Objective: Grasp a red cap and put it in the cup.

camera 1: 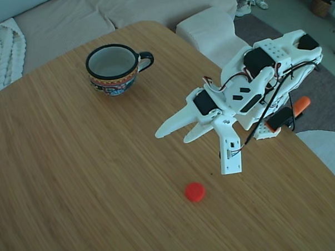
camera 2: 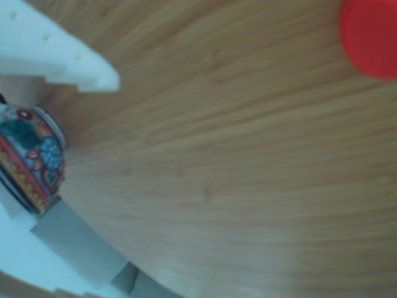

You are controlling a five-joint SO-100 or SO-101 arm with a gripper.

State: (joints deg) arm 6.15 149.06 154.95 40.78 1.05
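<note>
The red cap [camera 1: 195,192] lies flat on the wooden table, in the lower middle of the fixed view. The cup [camera 1: 112,68] stands upright at the far left, black handle pointing right, nothing visible inside. My white gripper [camera 1: 171,138] hangs above the table between them, up and left of the cap, fingers pointing left, open and holding nothing. In the other view the cap [camera 2: 372,34] sits at the top right corner. The cup's patterned band [camera 2: 31,155] shows at the left edge, between a white finger [camera 2: 62,56] above and another below.
The bamboo table [camera 1: 70,182] has its right edge running close behind the arm's base [camera 1: 270,69]. An orange piece of the robot [camera 1: 301,103] sticks out there. A pale sofa [camera 1: 66,15] lies beyond the far edge.
</note>
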